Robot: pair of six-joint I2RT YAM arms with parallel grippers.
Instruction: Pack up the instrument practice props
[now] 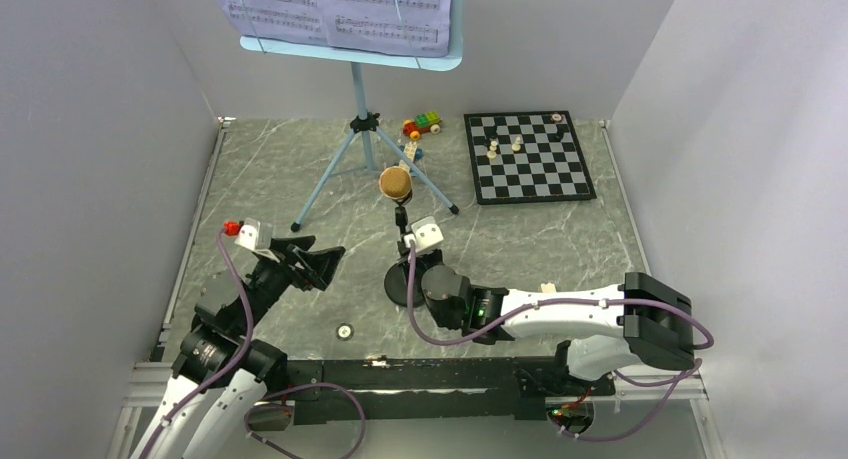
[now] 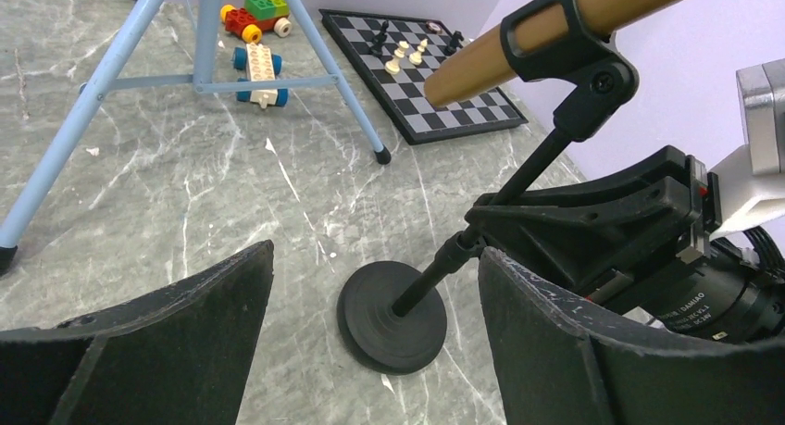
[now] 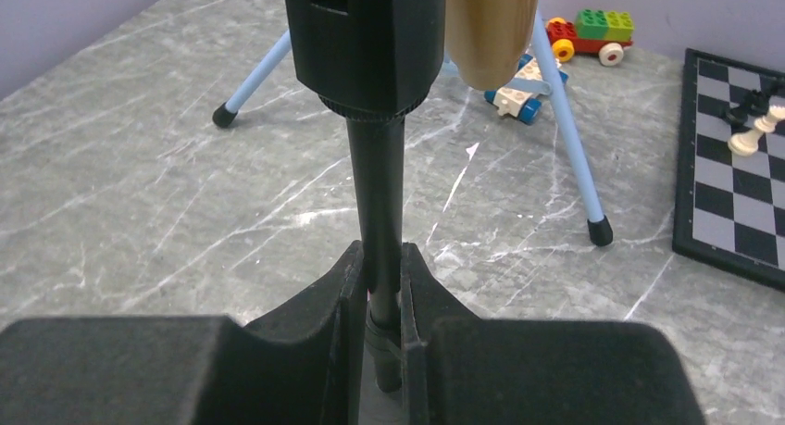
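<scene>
Right gripper (image 3: pixel 380 286) is clamped on the thin black rod of the small mic stand (image 3: pixel 375 184), well above its round base. The gold-brown microphone (image 2: pixel 518 50) sits tilted in the clip on top. The left gripper (image 2: pixel 375 254) has its fingers wide apart and holds nothing, at 9 o'clock from that base. Seen from above, the light-blue music stand (image 1: pixel 362 109) with sheet-music pages (image 1: pixel 330 4) is at 12 o'clock from the mic stand, and the chessboard (image 1: pixel 528 157) is at 2 o'clock.
</scene>
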